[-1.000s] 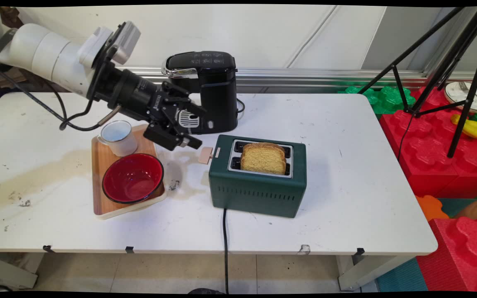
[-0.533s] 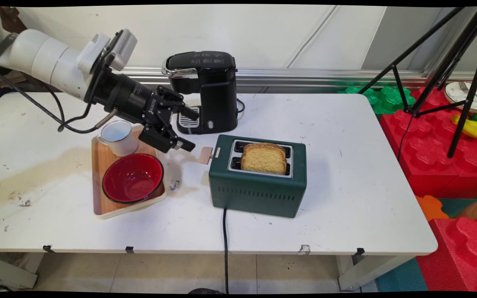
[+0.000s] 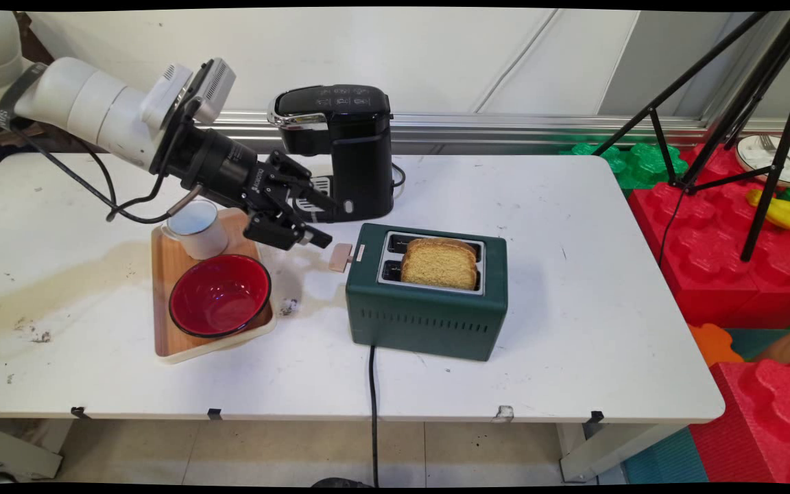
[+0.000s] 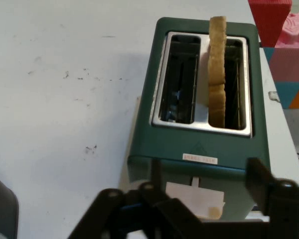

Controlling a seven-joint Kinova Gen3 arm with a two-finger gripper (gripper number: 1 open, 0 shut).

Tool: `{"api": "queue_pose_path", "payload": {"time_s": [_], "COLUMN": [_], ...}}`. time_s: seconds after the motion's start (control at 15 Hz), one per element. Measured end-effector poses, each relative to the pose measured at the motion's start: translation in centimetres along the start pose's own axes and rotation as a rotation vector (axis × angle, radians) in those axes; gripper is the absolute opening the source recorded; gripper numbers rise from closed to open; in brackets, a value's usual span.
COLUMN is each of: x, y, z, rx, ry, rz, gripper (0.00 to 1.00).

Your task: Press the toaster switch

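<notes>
White surface [image 3: 573,226] below a pale wall. Jaws [image 3: 323,221] parted, holding nothing, just left of the green toaster's [image 3: 427,309] tan lever [image 3: 341,256]; bread slice [image 3: 438,263] upright in one slot. Beside: enamel mug [image 3: 196,228], red bowl [image 3: 220,295], wooden tray [image 3: 167,274], coffee machine [image 3: 347,147].

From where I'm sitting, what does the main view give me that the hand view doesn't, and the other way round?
Only the main view shows the black coffee machine, the wooden tray with the white mug and red bowl, and the gripper open, close to the toaster's lever without touching it.

Only the hand view looks straight down the slots: one slot is empty, and the bread slice stands upright in the other.

Both show the green toaster, its bread, its lever and the white table.
</notes>
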Motion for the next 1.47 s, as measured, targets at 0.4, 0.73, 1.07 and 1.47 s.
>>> {"api": "queue_pose_path", "payload": {"time_s": [0.4, 0.73, 1.07, 1.47], "x": [-0.9, -1.6, -2.2, -2.9], "y": [-0.2, -0.4, -0.4, -0.5], "z": [0.9, 2.2, 3.3, 4.1], "rx": [-0.009, -0.014, -0.019, -0.025], "ry": [-0.008, -0.017, -0.025, -0.034], "rz": [-0.014, -0.027, -0.037, -0.047], "gripper": [0.0, 0.0, 0.0, 0.0]}}
